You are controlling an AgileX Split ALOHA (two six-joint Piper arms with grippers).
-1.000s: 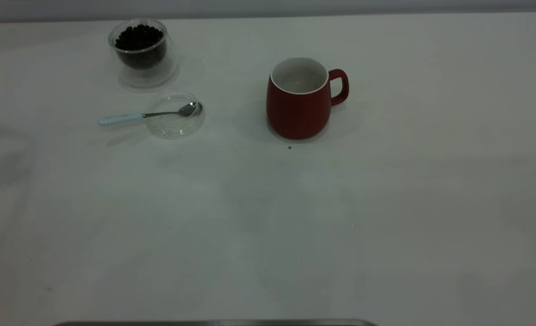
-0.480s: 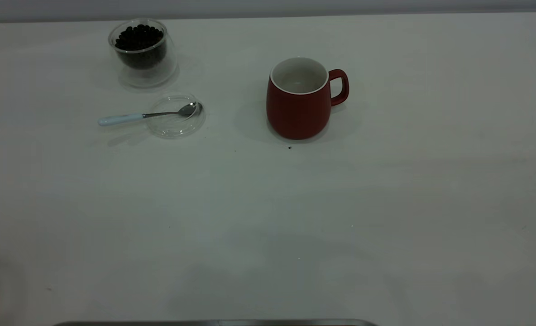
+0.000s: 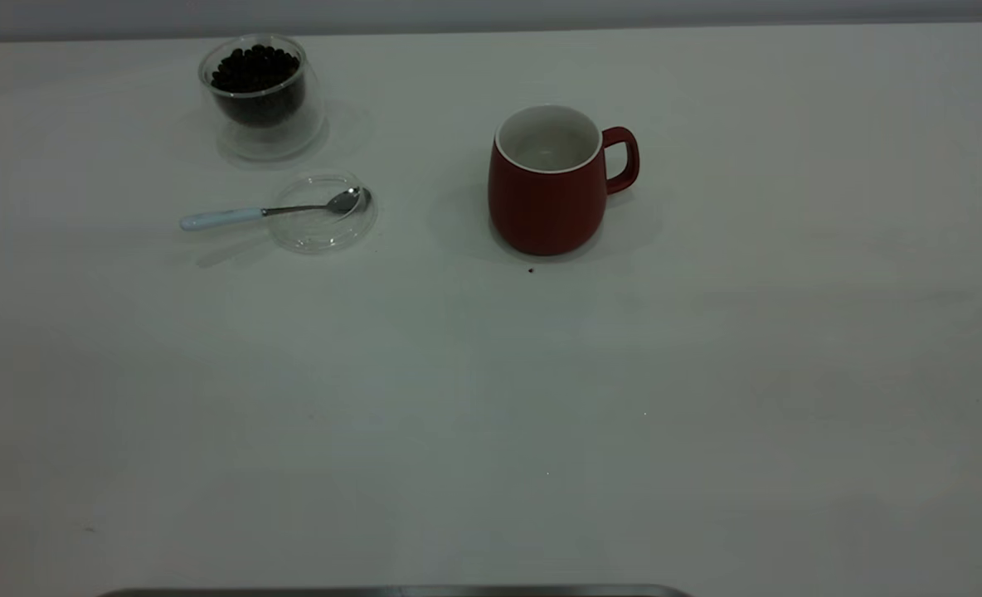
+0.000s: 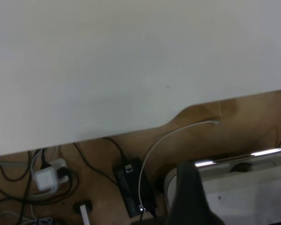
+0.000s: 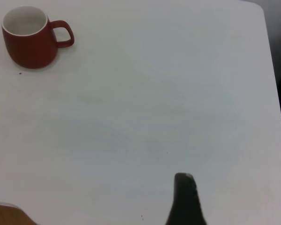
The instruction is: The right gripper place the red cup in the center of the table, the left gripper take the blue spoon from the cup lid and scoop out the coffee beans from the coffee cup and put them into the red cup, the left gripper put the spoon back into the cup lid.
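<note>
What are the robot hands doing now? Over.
Left arm moving, right arm parked, both off the table. Red cup empty. Blue spoon on cup lid. Nothing blocking.

Neither tool is seen in the exterior view. In the left wrist view only one dark finger (image 4: 189,197) of the left tool is shown, cut off by the frame edge; its opening cannot be judged. The right tool is likewise reduced to a single black finger (image 5: 185,199) at the frame edge. The counter (image 3: 491,398) is cropped on all sides but the far one. A dark strip (image 3: 391,591) at the near edge is not identified.
</note>
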